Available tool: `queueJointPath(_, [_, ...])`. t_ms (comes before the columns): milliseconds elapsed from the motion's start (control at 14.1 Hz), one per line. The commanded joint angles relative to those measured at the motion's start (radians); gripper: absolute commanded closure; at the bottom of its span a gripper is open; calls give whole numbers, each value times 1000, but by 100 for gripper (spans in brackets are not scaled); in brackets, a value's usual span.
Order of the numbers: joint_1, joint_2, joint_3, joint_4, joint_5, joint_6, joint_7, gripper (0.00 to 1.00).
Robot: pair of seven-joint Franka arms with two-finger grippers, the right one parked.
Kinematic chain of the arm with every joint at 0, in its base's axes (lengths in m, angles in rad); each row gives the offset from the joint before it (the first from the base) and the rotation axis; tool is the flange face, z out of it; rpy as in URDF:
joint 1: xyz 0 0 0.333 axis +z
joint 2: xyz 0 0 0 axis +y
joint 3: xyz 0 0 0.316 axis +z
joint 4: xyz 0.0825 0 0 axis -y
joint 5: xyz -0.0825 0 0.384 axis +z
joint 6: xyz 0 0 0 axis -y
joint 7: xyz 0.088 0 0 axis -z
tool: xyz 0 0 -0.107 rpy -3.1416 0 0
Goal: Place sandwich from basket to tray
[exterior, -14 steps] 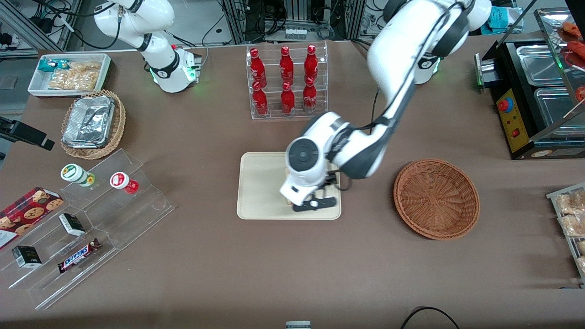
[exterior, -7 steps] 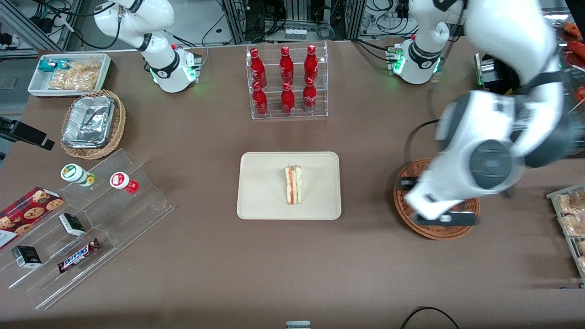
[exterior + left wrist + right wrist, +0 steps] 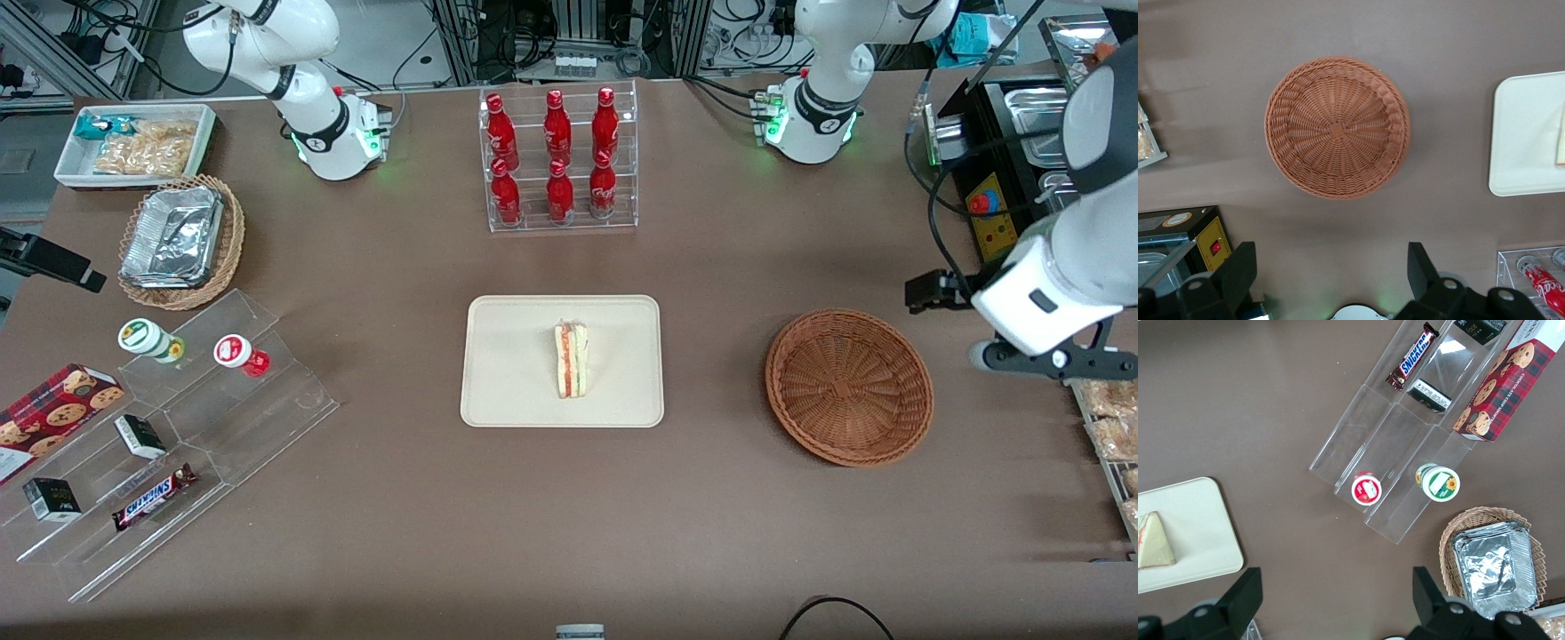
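Front view shows the sandwich [image 3: 571, 360] resting on the tray [image 3: 507, 373], soft, light, best held across its bread faces; the gripper [image 3: 1331, 273], released and empty, hangs high above the basket [image 3: 849, 387].

A brown tabletop [image 3: 400, 533] fills the scene under even light; metal framing [image 3: 462, 36] and tangled cables [image 3: 605, 40] line its edge.

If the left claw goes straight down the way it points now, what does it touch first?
Probably bare table, between the empty basket and the arm's base. The claw is open and holds nothing; depth is uncertain.
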Motion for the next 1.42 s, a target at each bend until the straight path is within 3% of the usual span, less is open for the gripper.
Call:
queueJointPath(0, [-10, -19, -5, -34, -4, -12, 0, 0])
queueJointPath(212, [-1, -96, 0, -131, -1, -112, -2, 0])
queueJointPath(496, [30, -283, 0, -426, -5, 116, -48, 0])
queueJointPath(637, [28, -289, -2, -423, -17, 111, -132, 0])
queueJointPath(991, [34, -315, 3, -423, -33, 72, -41, 0])
queueJointPath(1345, [31, -314, 0, -414, -36, 72, -83, 0])
